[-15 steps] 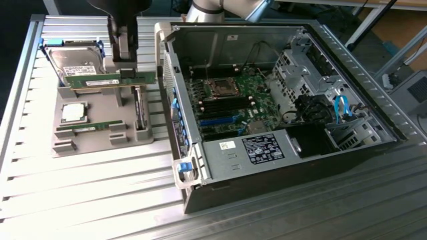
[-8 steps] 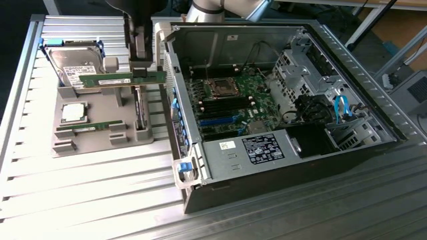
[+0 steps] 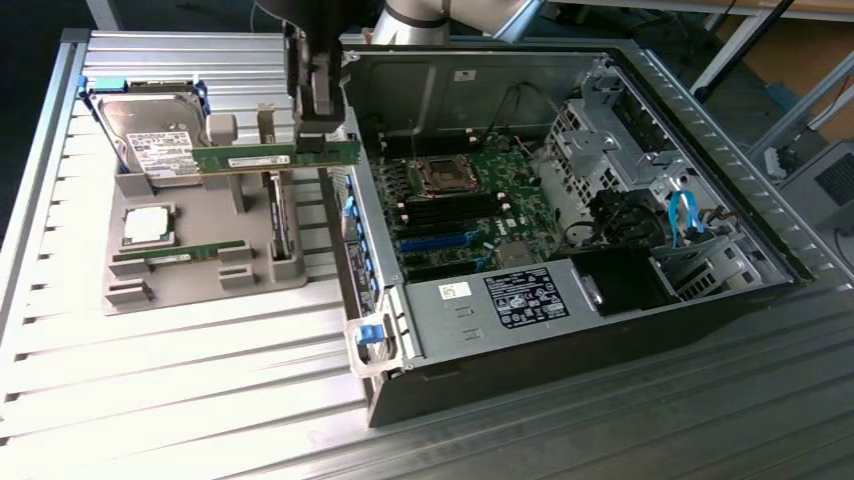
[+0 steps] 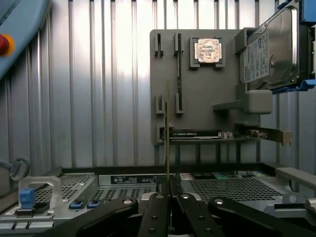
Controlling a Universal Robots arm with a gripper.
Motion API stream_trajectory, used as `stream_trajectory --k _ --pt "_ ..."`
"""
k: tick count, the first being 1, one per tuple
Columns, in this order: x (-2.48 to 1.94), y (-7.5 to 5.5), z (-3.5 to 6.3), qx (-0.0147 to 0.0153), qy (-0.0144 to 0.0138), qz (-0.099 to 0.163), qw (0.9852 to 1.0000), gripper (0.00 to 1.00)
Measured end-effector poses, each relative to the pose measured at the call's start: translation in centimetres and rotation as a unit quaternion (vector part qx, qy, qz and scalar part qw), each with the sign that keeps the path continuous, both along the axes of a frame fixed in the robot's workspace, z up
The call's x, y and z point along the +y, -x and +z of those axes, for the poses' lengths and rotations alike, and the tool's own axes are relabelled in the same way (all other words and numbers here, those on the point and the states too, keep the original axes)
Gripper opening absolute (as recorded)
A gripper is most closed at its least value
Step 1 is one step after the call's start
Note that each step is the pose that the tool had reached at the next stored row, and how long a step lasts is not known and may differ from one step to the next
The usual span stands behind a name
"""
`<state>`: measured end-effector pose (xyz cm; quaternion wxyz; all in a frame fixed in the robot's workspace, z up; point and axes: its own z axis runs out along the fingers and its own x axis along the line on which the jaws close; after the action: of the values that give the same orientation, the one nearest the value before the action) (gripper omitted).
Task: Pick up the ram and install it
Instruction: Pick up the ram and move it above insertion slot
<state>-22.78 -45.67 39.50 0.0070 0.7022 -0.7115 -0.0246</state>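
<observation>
The ram (image 3: pixel 260 158), a long green stick with a white label, hangs level above the grey parts tray (image 3: pixel 200 285), beside the open computer case (image 3: pixel 561 330). My gripper (image 3: pixel 320 138) is shut on the ram's end nearest the case. In the wrist view the ram (image 4: pixel 167 128) shows edge-on, rising from between the gripper (image 4: pixel 168 196) fingers. The motherboard (image 3: pixel 461 195) with its dark memory slots (image 3: pixel 430 215) lies inside the case, to the exterior view's right of the gripper.
On the tray are a second green stick (image 3: pixel 174 254), a silver CPU (image 3: pixel 147 225), a hard drive (image 3: pixel 154 140) and a dark expansion card (image 3: pixel 276 215) on edge. The case wall (image 3: pixel 350 200) stands between tray and motherboard. A red button (image 4: pixel 4 44) sits nearby.
</observation>
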Motion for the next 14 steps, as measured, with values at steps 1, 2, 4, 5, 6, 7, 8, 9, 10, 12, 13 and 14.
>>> stream_trajectory --k 1,2,4,5,6,7,8,9,10,12,13,14 --pt "0.00 -0.3 0.00 0.0002 0.0000 0.000 1.0000 0.12" --pt "0.00 -0.5 0.00 0.0003 0.0000 0.000 1.0000 0.12" --pt "0.00 -1.1 0.00 0.0007 0.0000 0.000 1.0000 0.12" --pt "0.00 -1.3 0.01 0.0008 0.0000 0.000 1.0000 0.12" --pt "0.00 -1.7 0.00 0.0010 0.0001 0.000 1.0000 0.12" --pt "0.00 -1.9 0.01 0.0012 0.0001 0.000 1.0000 0.12" --pt "0.00 -2.3 0.00 0.0013 0.0000 0.000 1.0000 0.12" --pt "0.00 -2.5 0.00 0.0013 0.0000 0.000 1.0000 0.12" --pt "0.00 -2.8 0.00 0.0014 0.0000 0.001 1.0000 0.12" --pt "0.00 -3.5 0.00 0.0016 0.0000 0.001 1.0000 0.12" --pt "0.00 -3.7 0.00 0.0017 0.0000 0.001 1.0000 0.12" --pt "0.00 -4.0 0.00 0.0019 0.0000 0.001 1.0000 0.12"
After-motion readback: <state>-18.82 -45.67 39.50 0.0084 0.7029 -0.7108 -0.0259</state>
